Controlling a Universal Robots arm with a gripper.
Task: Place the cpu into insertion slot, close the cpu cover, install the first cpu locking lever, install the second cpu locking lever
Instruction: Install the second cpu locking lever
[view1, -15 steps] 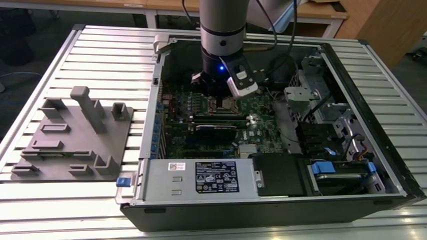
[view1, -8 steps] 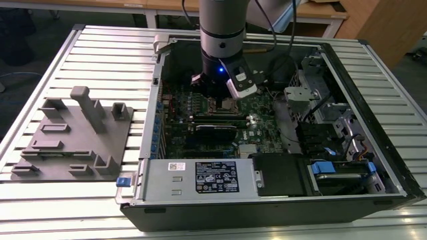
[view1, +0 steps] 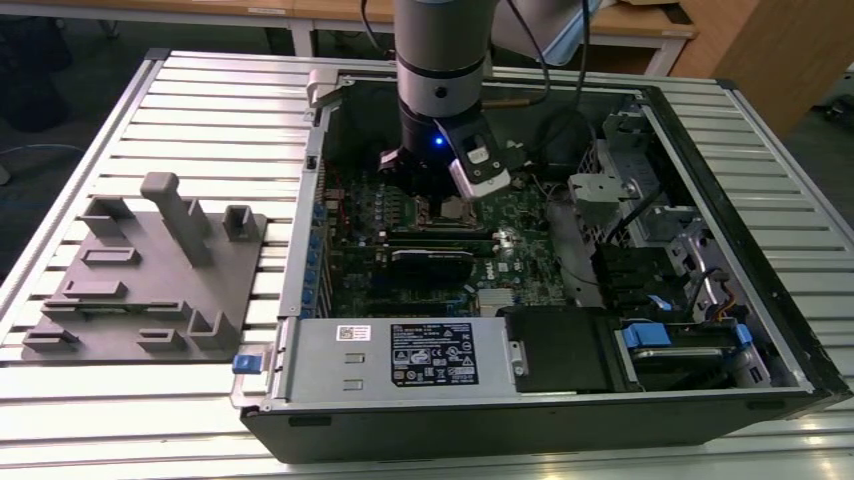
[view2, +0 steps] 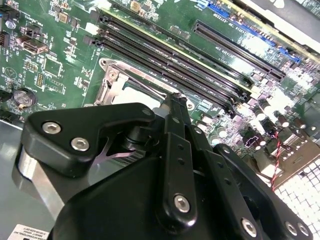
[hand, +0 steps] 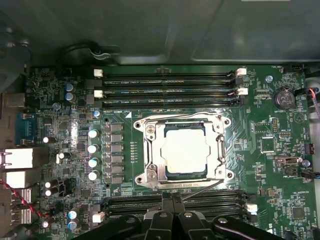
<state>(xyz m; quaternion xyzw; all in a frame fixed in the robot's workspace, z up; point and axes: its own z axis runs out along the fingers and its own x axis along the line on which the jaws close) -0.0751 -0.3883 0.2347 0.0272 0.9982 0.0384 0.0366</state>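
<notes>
In the first wrist view the cpu (hand: 185, 150), a square chip with a dull silver top, lies flat in the insertion slot (view1: 457, 210) on the green motherboard. The silvery cpu cover (hand: 150, 150) lies closed around it, and its frame (view2: 111, 82) also appears in the second wrist view. My gripper (hand: 172, 199) is shut, with its black fingers (view2: 175, 107) pressed together at the socket's edge. A thin metal locking lever (hand: 202, 188) runs slantwise from the fingertips along that edge. Another lever wire (hand: 170, 116) lies along the opposite edge.
Long black memory slots (hand: 165, 82) flank the socket on both sides. The open computer case (view1: 747, 330) stands on a slatted metal table (view1: 200, 110). A power supply box (view1: 400, 352) sits at the front. A grey fixture block (view1: 147, 280) lies on the exterior view's left.
</notes>
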